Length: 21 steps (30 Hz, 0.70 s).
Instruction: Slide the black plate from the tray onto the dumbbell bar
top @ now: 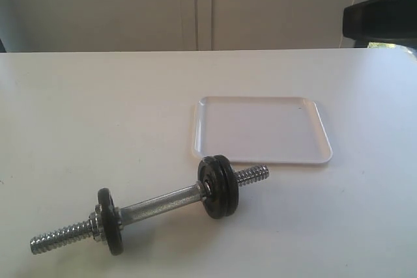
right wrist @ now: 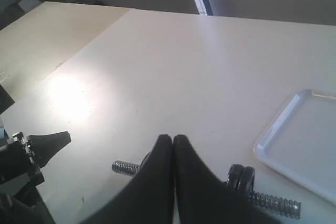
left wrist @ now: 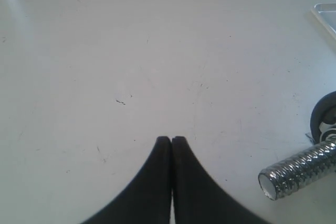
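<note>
The white tray (top: 260, 129) lies bare on the table, with no disc in it. Just in front of it rests the chrome dumbbell bar (top: 163, 201), aslant. Two black plates (top: 218, 185) sit together near its right threaded end, and a single black plate (top: 111, 221) sits near its left end. Only my right gripper shows in the exterior view. My left gripper (left wrist: 171, 139) is shut and empty above bare table, beside the bar's threaded end (left wrist: 299, 170). My right gripper (right wrist: 172, 138) is shut and empty above the bar (right wrist: 126, 168), with the paired plates (right wrist: 240, 179) and the tray (right wrist: 310, 140) to one side.
My right gripper (top: 381, 21) juts in at the exterior view's top right. Part of the other arm (right wrist: 31, 150) shows at the edge of the right wrist view. The tray's corner (left wrist: 326, 14) appears in the left wrist view.
</note>
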### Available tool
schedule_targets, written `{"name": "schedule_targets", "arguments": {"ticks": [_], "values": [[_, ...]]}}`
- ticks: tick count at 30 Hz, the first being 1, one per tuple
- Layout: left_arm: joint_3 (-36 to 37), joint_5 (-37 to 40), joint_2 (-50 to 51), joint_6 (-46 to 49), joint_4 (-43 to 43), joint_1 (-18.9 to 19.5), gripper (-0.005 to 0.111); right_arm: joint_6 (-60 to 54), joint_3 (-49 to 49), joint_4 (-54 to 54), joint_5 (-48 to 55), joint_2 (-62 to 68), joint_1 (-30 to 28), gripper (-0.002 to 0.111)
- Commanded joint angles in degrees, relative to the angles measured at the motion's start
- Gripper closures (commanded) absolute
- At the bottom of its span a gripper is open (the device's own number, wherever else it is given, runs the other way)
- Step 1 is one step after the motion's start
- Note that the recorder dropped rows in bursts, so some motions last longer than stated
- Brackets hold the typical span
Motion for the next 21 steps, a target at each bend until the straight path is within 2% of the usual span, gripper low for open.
{"name": "schedule_targets", "arguments": {"ticks": [1,6,14,21], "values": [[0.17,-0.24,-0.23,-0.34,0.1,0.01,0.107,-0.57,0.27,0.16,-3.78,-6.57,0.57,0.108],[0.17,-0.24,-0.23,-0.34,0.1,0.01,0.107,-0.57,0.27,0.38,-9.31,-19.52,0.57,0.108],[0.17,-0.24,-0.23,-0.34,0.1,0.01,0.107,-0.57,0.27,0.54,-9.62,-36.68,0.57,0.108],[0.17,-0.24,-0.23,-0.34,0.1,0.01,0.107,-0.57,1.15,-1.44,-6.21,-40.1,0.46,0.108]]}}
